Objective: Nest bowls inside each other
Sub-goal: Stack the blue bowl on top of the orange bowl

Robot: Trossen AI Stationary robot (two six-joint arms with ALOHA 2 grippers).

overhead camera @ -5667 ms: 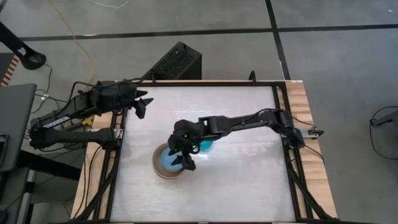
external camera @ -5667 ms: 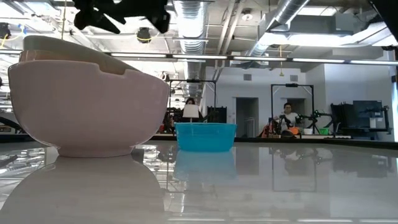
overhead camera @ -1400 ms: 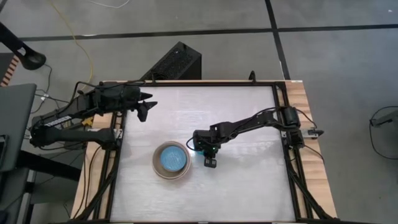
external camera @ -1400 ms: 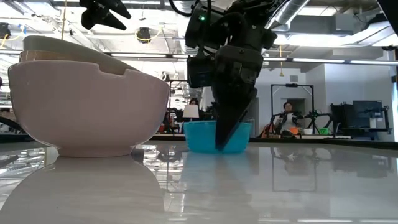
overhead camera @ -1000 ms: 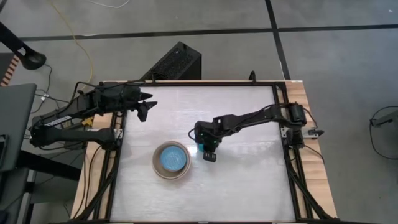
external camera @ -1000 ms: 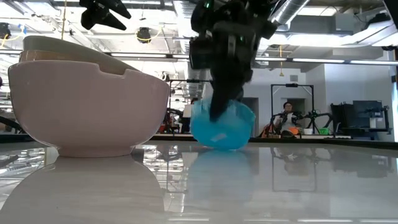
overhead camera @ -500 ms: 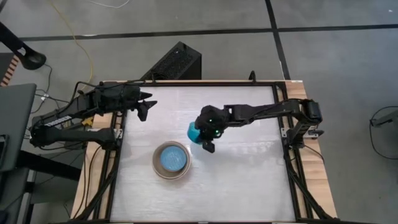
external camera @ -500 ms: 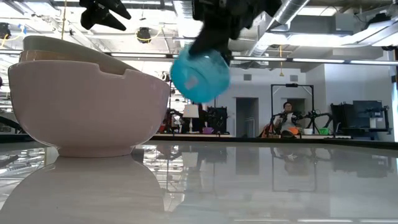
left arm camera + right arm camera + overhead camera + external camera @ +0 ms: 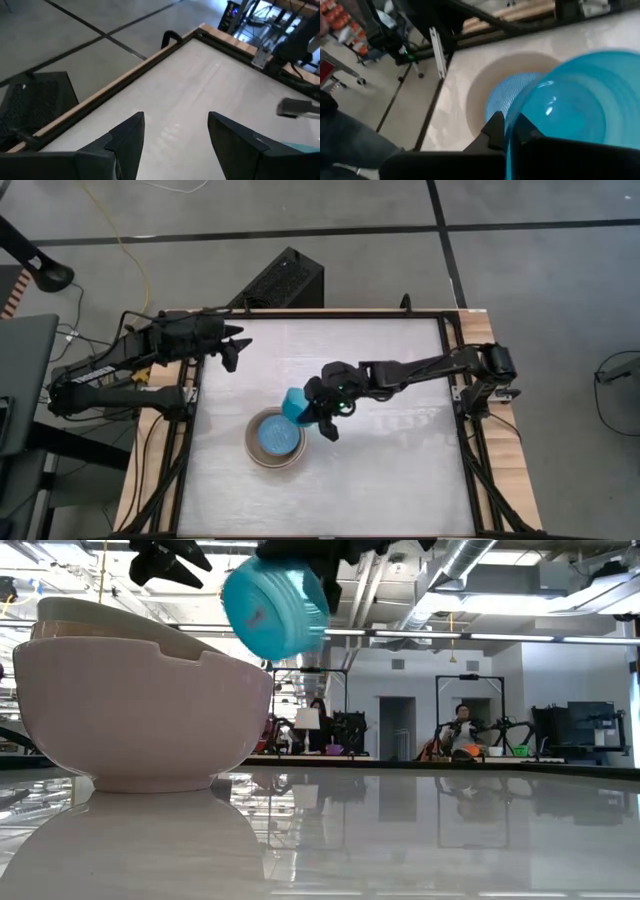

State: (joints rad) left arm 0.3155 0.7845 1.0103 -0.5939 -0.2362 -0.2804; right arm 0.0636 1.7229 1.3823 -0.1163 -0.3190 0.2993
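White table [image 9: 390,460] with nested bowl stack [image 9: 274,438] near middle.

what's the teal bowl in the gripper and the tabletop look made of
Teal bowl: probably translucent glossy plastic, since light shines through its thin wall and leaves bright highlights.
Tabletop: a smooth, glossy whitish surface, perhaps laminate; it mirrors the pink bowl and room. Exact material unclear.

Teal bowl [image 9: 580,110] fills right of frame, rim pinched between dark fingers [image 9: 495,131]; stacked bowls [image 9: 505,92] behind, centre.
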